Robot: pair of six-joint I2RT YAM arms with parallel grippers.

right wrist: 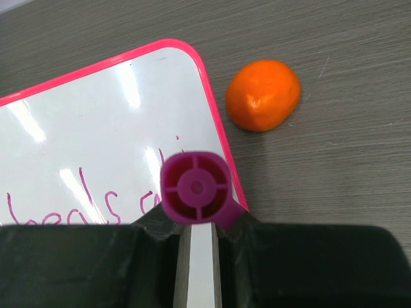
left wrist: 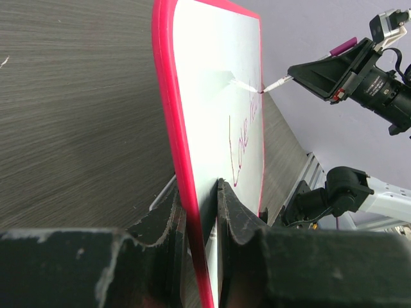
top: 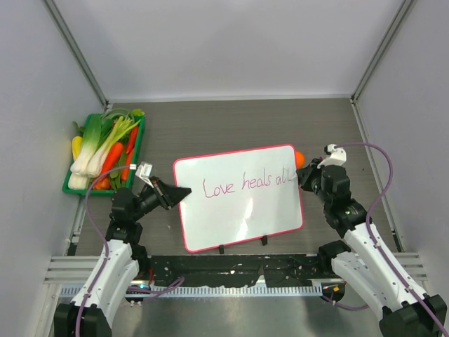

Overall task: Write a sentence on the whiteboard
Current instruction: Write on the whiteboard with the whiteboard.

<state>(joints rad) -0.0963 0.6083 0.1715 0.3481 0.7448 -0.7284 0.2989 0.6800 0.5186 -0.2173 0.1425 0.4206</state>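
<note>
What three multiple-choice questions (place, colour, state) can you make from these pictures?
1. Where is the orange object? A) on the table by the whiteboard's far right corner B) on the whiteboard C) in a cup
2. What colour is the writing? A) blue B) magenta C) black
3. The left end effector is: A) open B) shut on nothing C) shut on the whiteboard's edge
Answers: 1A, it lies on the table there; 2B, magenta letters; 3C, it clamps the whiteboard.

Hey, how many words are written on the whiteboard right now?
3. On the whiteboard, in one line: "Love" at left, "heals" in the middle, "all" near the right edge, where the marker may hide a stroke.
</note>
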